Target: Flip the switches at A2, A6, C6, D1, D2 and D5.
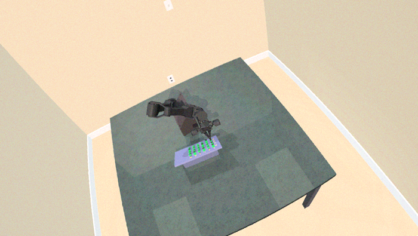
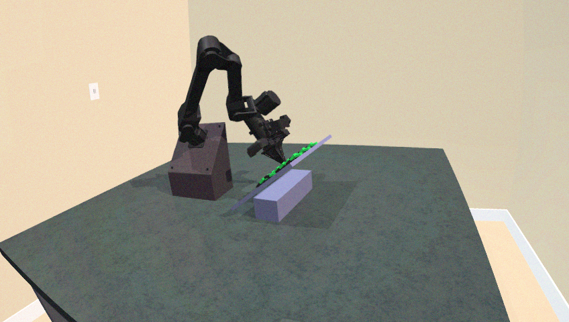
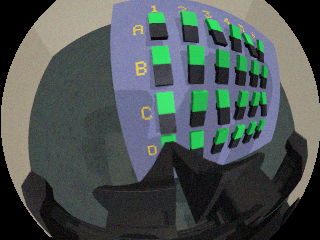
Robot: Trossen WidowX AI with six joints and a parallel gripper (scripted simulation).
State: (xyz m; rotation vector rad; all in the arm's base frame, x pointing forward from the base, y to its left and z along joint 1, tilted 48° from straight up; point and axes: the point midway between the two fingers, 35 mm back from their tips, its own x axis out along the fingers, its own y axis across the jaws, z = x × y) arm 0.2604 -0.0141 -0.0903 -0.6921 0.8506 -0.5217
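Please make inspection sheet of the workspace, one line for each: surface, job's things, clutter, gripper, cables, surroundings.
Surface: dark green-grey table, patches of light and shadow on it.
Job's things: tilted lavender panel with green-and-black switches, rows A to D, columns 1 to 6; lavender block under it. Switches D1 and D2 are partly hidden by the gripper.
Clutter: nothing seen.
Gripper: gripper shut, nothing held, tips at the panel's near side; contact cannot be confirmed.
Cables: nothing seen.
Surroundings: plain walls, white baseboard, wall outlet.
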